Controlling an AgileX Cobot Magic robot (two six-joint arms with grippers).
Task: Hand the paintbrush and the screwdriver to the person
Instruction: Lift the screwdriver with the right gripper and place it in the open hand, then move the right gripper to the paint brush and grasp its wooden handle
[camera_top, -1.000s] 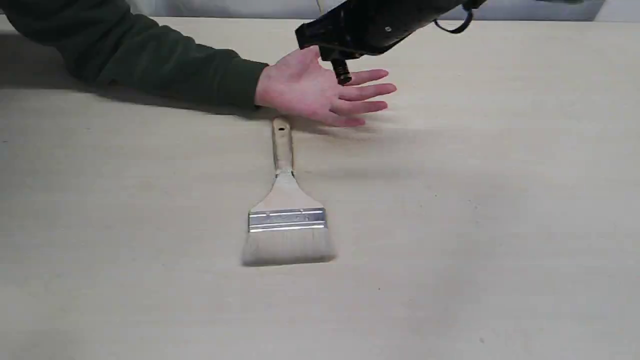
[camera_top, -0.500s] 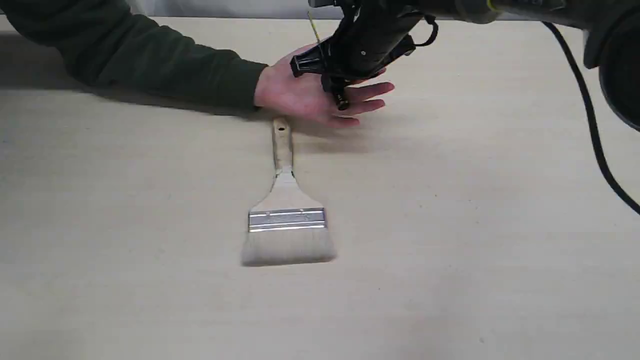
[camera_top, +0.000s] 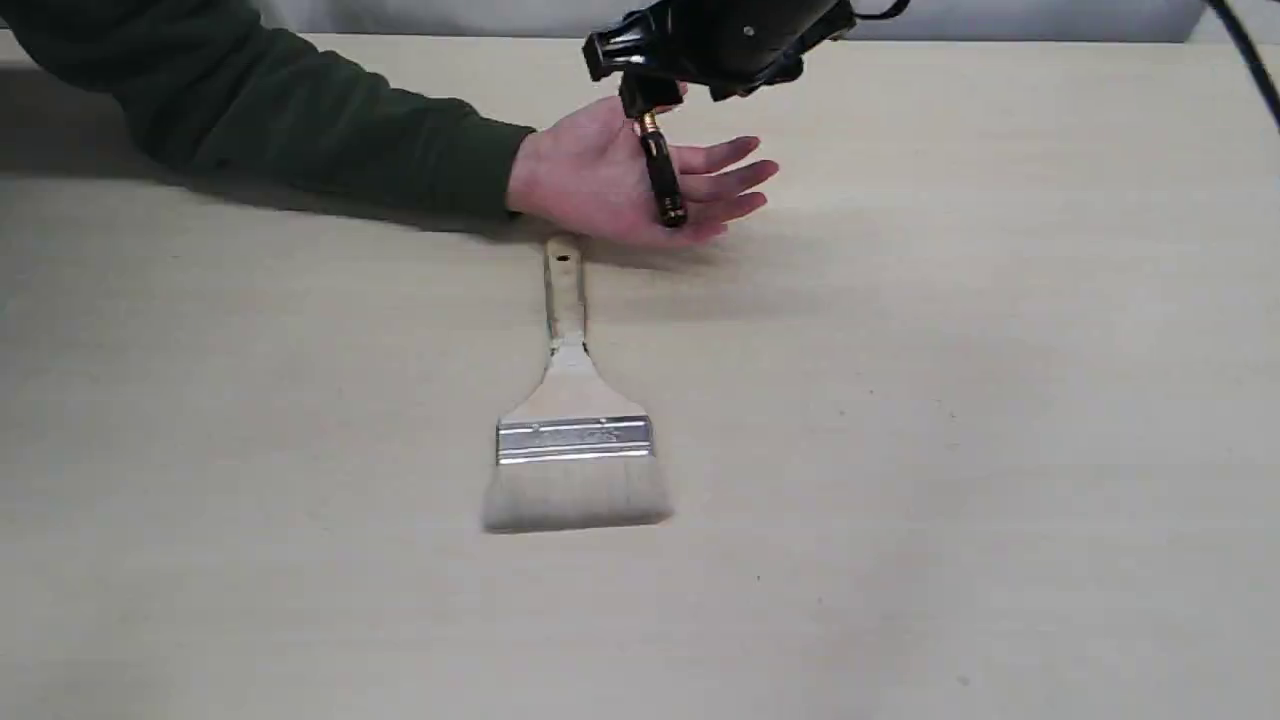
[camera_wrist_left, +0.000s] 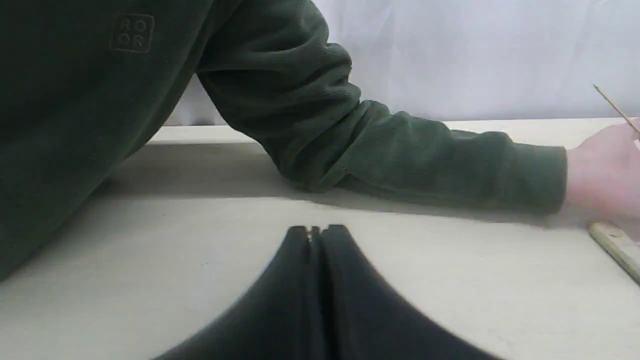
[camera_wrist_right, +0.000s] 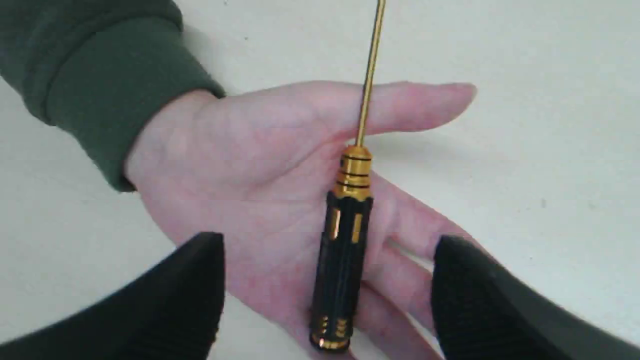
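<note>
The person's hand (camera_top: 590, 180) rests palm up on the table at the back centre, with a dark green sleeve (camera_top: 300, 120) behind it. The screwdriver (camera_top: 660, 180) lies across the open palm (camera_wrist_right: 250, 165); in the right wrist view its black handle (camera_wrist_right: 345, 250) and brass shaft (camera_wrist_right: 370, 75) are free of both fingers. My right gripper (camera_top: 640, 80) hovers just above the hand, open, one finger (camera_wrist_right: 190, 280) on each side of the handle. The paintbrush (camera_top: 572, 430) lies flat in front of the hand, its handle end almost touching it. My left gripper (camera_wrist_left: 315, 232) is shut and empty, well above the table.
The person's sleeve and torso (camera_wrist_left: 100, 100) fill the far left side. The pale wooden table (camera_top: 950, 450) stretches wide around the brush. A black cable (camera_top: 1255, 50) hangs at the top right.
My right gripper dipped to the palm, opened and rose a little. The screwdriver, held upright before, now lies released on the hand. The brush has not moved.
</note>
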